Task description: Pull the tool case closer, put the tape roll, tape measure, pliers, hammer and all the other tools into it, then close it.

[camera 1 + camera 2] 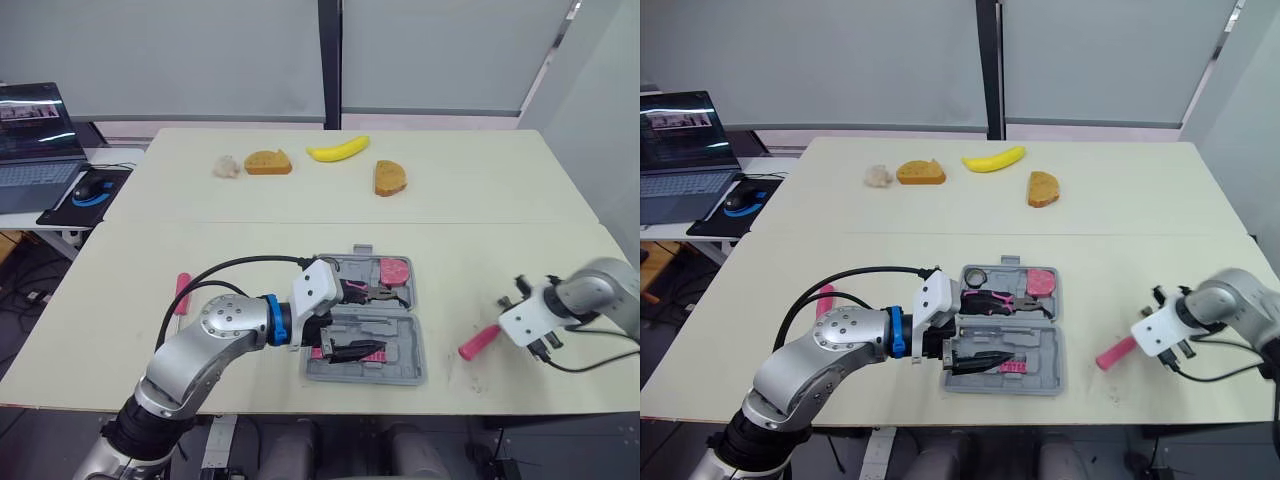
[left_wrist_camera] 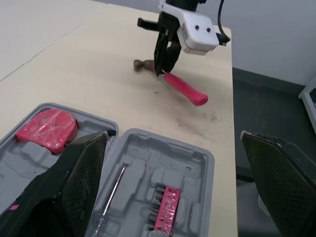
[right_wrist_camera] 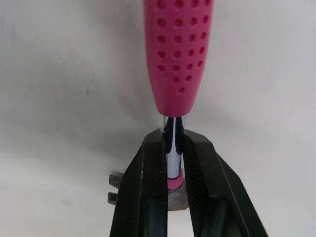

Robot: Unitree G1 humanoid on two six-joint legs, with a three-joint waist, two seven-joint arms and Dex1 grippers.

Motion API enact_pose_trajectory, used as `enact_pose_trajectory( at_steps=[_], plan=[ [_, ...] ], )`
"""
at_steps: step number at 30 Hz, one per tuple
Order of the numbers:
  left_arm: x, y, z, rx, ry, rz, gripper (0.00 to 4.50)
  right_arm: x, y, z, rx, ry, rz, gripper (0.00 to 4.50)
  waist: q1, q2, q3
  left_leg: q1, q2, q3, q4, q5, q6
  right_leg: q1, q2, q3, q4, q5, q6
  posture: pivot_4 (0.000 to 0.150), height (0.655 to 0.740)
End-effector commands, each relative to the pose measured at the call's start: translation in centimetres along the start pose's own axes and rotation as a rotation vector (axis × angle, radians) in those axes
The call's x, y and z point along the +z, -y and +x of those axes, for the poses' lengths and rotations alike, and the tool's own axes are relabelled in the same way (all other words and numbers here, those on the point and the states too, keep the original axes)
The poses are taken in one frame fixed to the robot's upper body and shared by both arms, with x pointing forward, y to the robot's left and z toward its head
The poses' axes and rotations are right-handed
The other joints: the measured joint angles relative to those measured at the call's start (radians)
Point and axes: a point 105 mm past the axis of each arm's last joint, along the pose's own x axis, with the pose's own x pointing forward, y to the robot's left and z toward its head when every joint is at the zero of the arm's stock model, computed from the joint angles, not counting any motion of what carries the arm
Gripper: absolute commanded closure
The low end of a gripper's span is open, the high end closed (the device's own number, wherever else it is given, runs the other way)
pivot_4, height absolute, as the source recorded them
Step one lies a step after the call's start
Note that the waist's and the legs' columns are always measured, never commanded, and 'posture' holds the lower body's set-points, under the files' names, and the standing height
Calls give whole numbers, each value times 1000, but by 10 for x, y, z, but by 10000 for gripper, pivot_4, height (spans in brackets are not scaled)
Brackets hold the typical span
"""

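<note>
The grey tool case (image 1: 416, 372) lies open near the table's front edge. A pink tape measure (image 1: 395, 270), pliers (image 1: 372, 293) and a tape roll (image 1: 975, 276) rest in its far half. A pink bit holder (image 2: 165, 207) and a metal bar (image 2: 113, 190) sit in the near half. My left gripper (image 1: 358, 351) hovers open over the near half, holding nothing. To the right, the pink-handled hammer (image 1: 478, 342) lies on the table. My right gripper (image 3: 173, 136) is shut on its metal shaft close to the head. A pink screwdriver (image 1: 182, 292) lies left of my left arm.
At the far side of the table are a banana (image 1: 338, 150), two bread pieces (image 1: 268, 162) (image 1: 390, 178) and a small pale lump (image 1: 228, 167). A laptop (image 1: 35, 135) and a mouse (image 1: 95, 188) sit on a side desk to the left.
</note>
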Motion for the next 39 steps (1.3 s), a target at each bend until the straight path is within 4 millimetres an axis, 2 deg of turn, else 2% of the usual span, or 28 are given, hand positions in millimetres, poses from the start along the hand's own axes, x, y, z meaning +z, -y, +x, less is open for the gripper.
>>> enact_pose_trajectory(
  at_steps=[1, 3, 7, 10, 12, 16, 21, 25, 32, 34, 39],
  plan=[
    [12, 10, 3, -18, 37, 28, 0, 0, 21, -35, -218, 30, 327, 42724, -1, 2, -1, 0, 0, 0, 0, 0, 0, 0, 0, 0, 0, 0, 0, 1500, 7400],
    [13, 12, 3, -15, 39, 22, 0, 1, 16, -39, -270, 53, 554, 42724, 2, 3, -1, 0, 0, -1, 0, 0, 0, 0, 0, -1, 1, 0, 0, 1500, 7400],
    [15, 12, 6, -8, 49, 20, 0, 20, 1, -42, -309, 137, 921, 42724, 8, 3, -1, -1, 0, -2, 0, 0, 0, 0, 0, -2, 0, 0, 0, 1500, 7400],
    [17, 11, 8, -13, 49, 22, 0, 51, -18, -28, -288, 243, 1353, 42724, 12, 2, -2, -2, 0, -4, 0, 0, 0, 0, 0, -4, 0, 0, 0, 1500, 7400],
    [17, 11, 8, -15, 49, 22, 0, 56, -23, -24, -312, 238, 1487, 42724, 16, 3, -2, -3, 0, -5, 0, 0, 0, -1, 0, -5, 0, 0, 0, 1500, 7400],
    [15, 11, 8, -22, 39, 21, 0, 49, -31, -9, -393, 154, 1582, 42724, 32, 2, -2, -2, -3, -4, 0, 0, 1, 0, -2, -6, -1, 0, 0, 1500, 7400],
    [12, 5, 3, -16, 29, 16, 0, 48, -34, 5, -441, 35, 1580, 42724, 36, 2, -2, -3, -3, -4, 0, -1, 1, 0, -3, -7, -1, 0, 1, 1500, 7400],
    [11, 6, 1, -16, 25, 15, 0, 58, -32, 16, -422, 30, 1563, 42724, 28, 2, -2, -3, -3, -4, -1, 0, 1, 0, -3, -7, -1, 0, 1, 1500, 7400],
    [13, 7, -2, -6, 21, 16, 0, 61, -29, 22, -420, 20, 1565, 42724, 25, 2, -2, -2, -2, -4, -1, 0, 1, -1, -2, -7, -1, 0, 1, 1500, 7400],
    [14, 6, -1, -7, 20, 17, 0, 60, -29, 22, -429, 23, 1549, 35546, 26, 2, -2, -2, -2, -4, -1, 0, 1, -1, -2, -8, -1, 0, 1, 1500, 7400],
    [14, 4, -1, -9, 20, 21, 0, 59, -22, 8, -465, 81, 1525, 25176, 26, 2, -2, -2, -2, -4, -1, -1, 1, 0, -2, -8, -1, 0, 1, 1500, 7400]
  ],
)
